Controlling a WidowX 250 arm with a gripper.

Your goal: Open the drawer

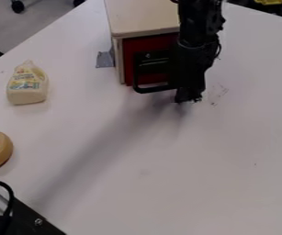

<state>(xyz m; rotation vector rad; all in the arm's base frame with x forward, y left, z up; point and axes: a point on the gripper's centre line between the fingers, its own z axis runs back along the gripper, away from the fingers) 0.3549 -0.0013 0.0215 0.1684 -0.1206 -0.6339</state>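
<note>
The black two-finger end effector [188, 97], spread or pressed together I cannot tell, should hook the black U-shaped handle [153, 89] squarely, drawing the boxy red-fronted drawer [152, 43] at top centre straight outward

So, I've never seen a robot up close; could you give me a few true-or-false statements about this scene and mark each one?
1. The drawer front is red. True.
2. The gripper hangs over the ring-shaped item. False: it is down by the drawer's handle, far from that ring.
3. The handle is black. True.
4. The bottle stands on top of the cabinet. False: it is on the table, left of the cabinet in the picture.
5. The ring-shaped item is at the picture's left edge. True.
</note>
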